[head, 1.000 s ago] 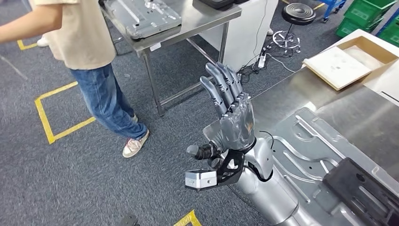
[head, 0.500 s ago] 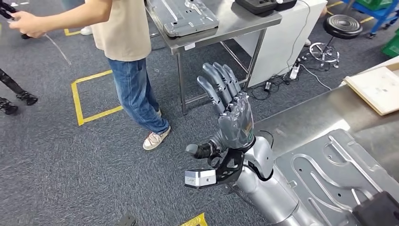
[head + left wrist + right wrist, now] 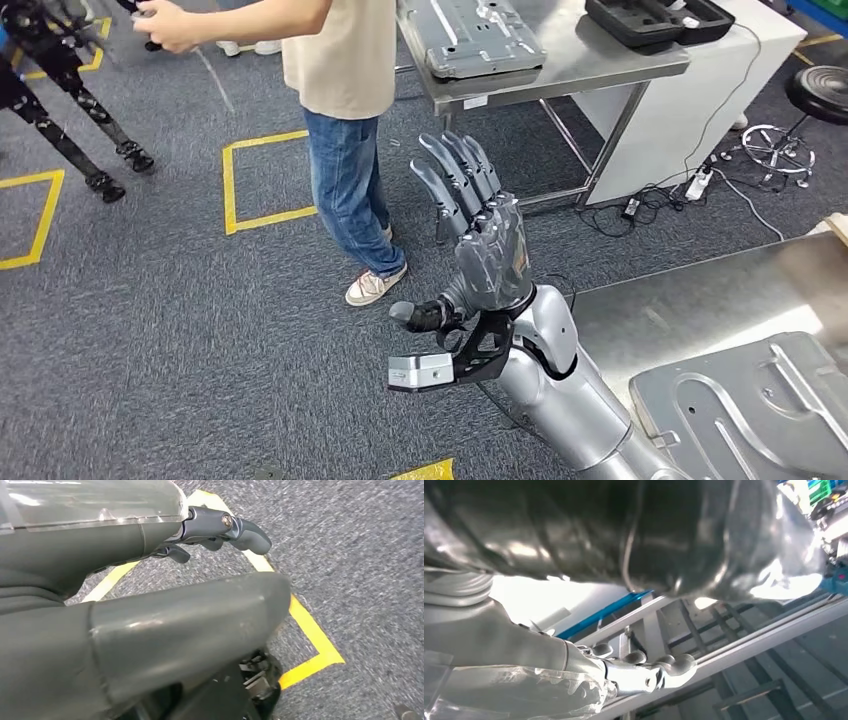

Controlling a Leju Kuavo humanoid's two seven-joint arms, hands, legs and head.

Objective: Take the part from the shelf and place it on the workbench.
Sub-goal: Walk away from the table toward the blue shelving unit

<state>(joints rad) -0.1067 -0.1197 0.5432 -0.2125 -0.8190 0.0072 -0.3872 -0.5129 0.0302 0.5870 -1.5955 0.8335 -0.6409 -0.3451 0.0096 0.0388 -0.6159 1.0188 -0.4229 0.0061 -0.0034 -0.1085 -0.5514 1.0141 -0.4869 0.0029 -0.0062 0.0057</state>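
The right hand (image 3: 478,240) is reaching up with fingers spread, holding nothing. The part (image 3: 745,415) is lying on the table (image 3: 660,310) beside its forearm, farther from the left hand, whose hold I cannot tell.

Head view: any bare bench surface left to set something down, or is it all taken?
Bare steel on the near workbench between its left edge and the pressed metal part, which fills the lower right. The far table is crowded: a grey panel and a black case, with only a strip between them. The raised right hand holds nothing.
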